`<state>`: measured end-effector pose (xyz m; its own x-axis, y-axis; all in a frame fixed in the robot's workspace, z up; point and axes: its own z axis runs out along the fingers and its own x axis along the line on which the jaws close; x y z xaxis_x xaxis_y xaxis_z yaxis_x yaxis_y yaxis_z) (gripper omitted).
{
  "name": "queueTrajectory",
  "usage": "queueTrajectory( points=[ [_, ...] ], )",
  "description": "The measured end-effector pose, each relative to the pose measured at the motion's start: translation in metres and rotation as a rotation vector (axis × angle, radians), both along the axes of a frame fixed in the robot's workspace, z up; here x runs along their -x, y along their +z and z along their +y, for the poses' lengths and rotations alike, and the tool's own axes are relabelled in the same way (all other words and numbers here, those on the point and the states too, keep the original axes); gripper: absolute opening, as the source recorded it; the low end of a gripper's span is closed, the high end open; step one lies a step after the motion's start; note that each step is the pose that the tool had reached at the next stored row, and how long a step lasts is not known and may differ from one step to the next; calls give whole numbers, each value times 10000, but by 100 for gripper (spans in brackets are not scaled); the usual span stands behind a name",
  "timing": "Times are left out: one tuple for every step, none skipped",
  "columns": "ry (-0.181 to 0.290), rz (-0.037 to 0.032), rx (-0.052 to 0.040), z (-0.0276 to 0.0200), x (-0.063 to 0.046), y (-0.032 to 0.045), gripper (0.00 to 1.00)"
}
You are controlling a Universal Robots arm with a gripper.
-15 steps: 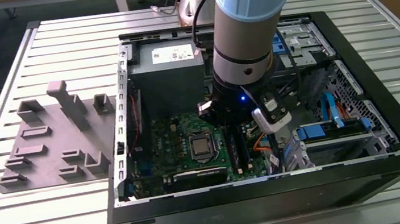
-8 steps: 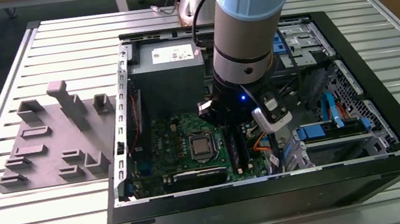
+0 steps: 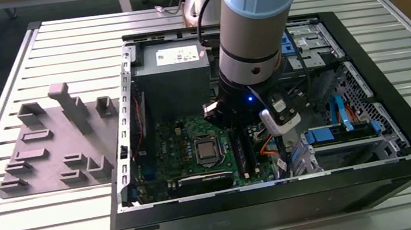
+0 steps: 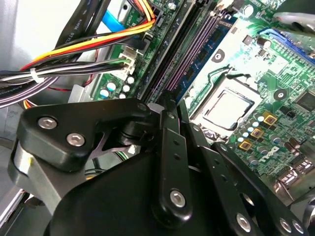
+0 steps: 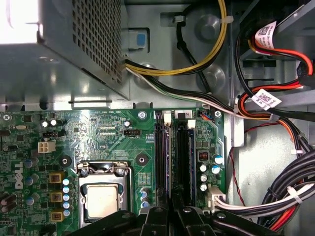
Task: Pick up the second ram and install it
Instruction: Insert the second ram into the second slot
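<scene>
Inside the computer case [image 3: 397,144], the arm's bulk hides the hand [image 5: 170,216] over the slots [image 5: 172,152].

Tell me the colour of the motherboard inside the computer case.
Green; the motherboard shows best in the first wrist view.

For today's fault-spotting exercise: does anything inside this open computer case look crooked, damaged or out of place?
Nothing stands out. The green circuit board lies flat in the case, the long black memory slots run straight and parallel, and the cables are bundled off to one side. The claw sits right over the slots.
</scene>
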<state>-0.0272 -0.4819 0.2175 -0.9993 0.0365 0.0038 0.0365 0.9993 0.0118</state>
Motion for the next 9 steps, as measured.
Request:
queueTrajectory(
  points=[
    [26, 1, 2, 0, 0, 0, 14],
    [61, 1, 2, 0, 0, -3, 14],
    [108, 0, 1, 0, 0, -9, 14],
    [147, 0, 2, 0, 0, -13, 14],
    [149, 1, 2, 0, 0, -18, 14],
    [149, 1, 2, 0, 0, -21, 14],
    [148, 1, 3, 0, 0, -22, 14],
    [137, 1, 1, 0, 0, -24, 14],
    [113, 1, -1, -1, 0, -26, 14]
  ],
)
